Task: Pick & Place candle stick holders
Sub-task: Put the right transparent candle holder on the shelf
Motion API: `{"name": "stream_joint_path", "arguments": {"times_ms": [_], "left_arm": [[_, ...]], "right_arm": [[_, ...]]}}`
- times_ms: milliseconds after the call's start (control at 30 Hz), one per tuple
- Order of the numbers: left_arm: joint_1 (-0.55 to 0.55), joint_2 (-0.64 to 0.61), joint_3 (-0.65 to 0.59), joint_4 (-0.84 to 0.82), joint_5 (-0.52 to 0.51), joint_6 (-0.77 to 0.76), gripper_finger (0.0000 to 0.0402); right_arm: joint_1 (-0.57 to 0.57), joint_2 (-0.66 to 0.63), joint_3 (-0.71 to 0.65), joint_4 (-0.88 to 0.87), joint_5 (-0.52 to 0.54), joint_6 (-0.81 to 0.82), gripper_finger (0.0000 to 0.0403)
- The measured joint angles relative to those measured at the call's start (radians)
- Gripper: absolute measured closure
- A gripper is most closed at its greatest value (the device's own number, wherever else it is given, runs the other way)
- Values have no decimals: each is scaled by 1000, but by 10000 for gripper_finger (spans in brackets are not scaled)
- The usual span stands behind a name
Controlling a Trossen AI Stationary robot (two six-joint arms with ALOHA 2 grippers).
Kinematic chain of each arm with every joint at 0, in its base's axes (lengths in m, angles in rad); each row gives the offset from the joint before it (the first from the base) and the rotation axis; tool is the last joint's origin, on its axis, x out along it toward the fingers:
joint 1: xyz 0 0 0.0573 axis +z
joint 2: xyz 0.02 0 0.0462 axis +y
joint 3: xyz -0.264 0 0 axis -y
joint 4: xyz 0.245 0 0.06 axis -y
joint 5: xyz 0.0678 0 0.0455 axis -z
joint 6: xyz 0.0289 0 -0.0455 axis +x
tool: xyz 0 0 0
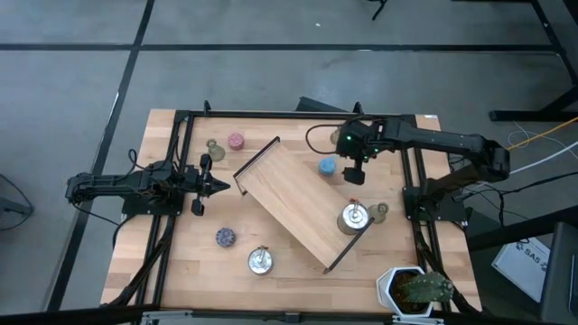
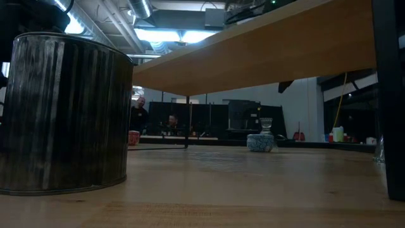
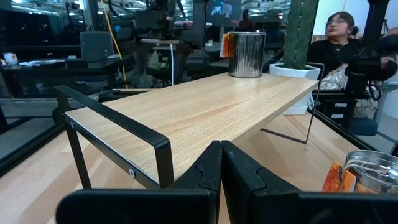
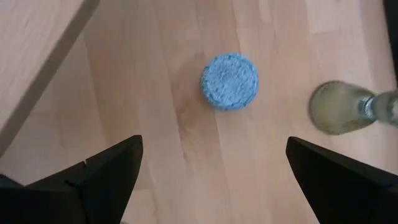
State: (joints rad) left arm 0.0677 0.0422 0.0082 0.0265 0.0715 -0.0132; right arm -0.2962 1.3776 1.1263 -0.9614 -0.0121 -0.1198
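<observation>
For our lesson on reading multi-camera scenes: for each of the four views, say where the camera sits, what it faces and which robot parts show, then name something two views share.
High view: overhead, facing straight down; both arms, wooden tray.
Low view: at tabletop height, facing level under the tray; a right gripper fingertip shows, silver holder close.
Left wrist view: on the left arm, facing along the tray; shut left gripper.
Right wrist view: on the right arm, facing down; open right gripper.
Shared: blue holder, also in the high view.

Two dark, slender arms with black cabling, a green light on one, and blunt black fingers [image 4: 106, 171].
</observation>
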Motion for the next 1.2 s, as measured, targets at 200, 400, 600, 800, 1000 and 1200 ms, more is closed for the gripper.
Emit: {"name": "stream_joint_path", "arguments": {"times_ms": [200,400,600,800,1000,1200], "left_arm": [[0,0,0,0,0,0,398],[0,0,0,0,0,0,398],[0,0,0,0,0,0,398],[0,0,0,0,0,0,398],[0,0,0,0,0,0,398],[0,0,0,0,0,0,398]], "right_arm": [[11,-73,-63,-47,0,13,4],[41,-139,-86,-116,-3,34,4],[69,-203,-130,-131,-3,34,4],[88,-240,-161,-190,-3,34,4],[105,-288,-186,-194,-23,30,4],[137,-325,-230,-213,-27,35,4]]}}
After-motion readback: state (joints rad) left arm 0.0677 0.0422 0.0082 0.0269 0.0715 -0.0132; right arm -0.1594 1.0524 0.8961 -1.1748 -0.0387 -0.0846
